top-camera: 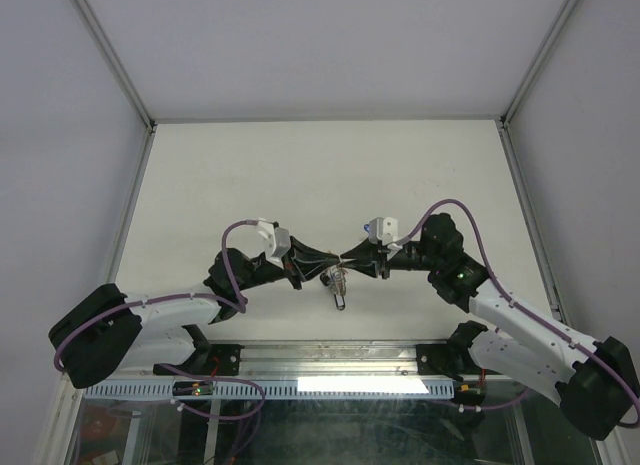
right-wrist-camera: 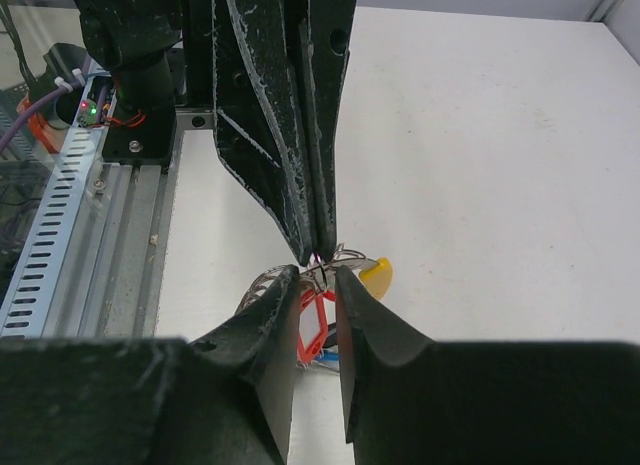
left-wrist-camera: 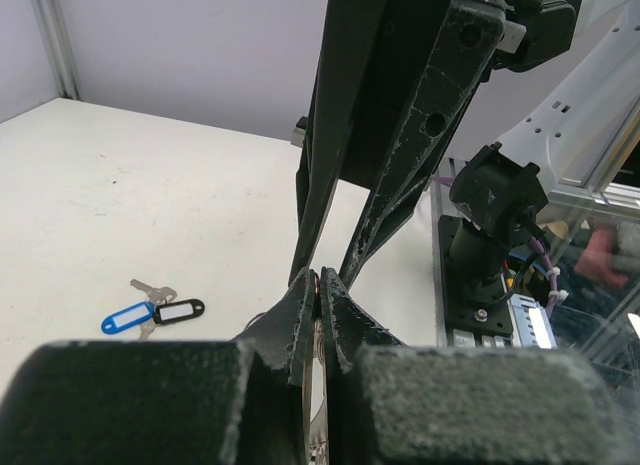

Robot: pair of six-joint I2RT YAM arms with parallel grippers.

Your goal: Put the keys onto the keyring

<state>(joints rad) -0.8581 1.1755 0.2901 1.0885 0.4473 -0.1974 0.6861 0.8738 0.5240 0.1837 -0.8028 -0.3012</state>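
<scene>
**Silver hoop held up between two grippers for threading**

The keyring (right-wrist-camera: 268,283) was held clear of the table (right-wrist-camera: 480,135). It was pinched at its top by the left gripper (right-wrist-camera: 318,255), whose jaws were shut tight on the thin wire. This hold was judged deliberate: with the keyring hanging free, its wire could be reached from the opposite side.

The right gripper (right-wrist-camera: 320,278) was set nose to nose against the left one, directly over the keyring. Its jaws stood only a sliver apart around a small bit of silver metal at the hoop's top. It could not be told whether that piece was truly gripped. Nor could it be told whether it was a key's small loop or the keyring's own wire.

The keyring was seen as a thin silvery-white hoop with a yellow tag (right-wrist-camera: 376,275) on one side. A red tag (right-wrist-camera: 312,323) hung just below the hoop, with a hint of blue beneath it. It was judged to be already threaded, though the link itself was hidden.

Two more keys (left-wrist-camera: 150,289) lay flat on the table, well apart from the keyring, not yet picked up. One carried a blue tag (left-wrist-camera: 125,318) and the other a black tag (left-wrist-camera: 178,311), and the two tags were touching.
</scene>
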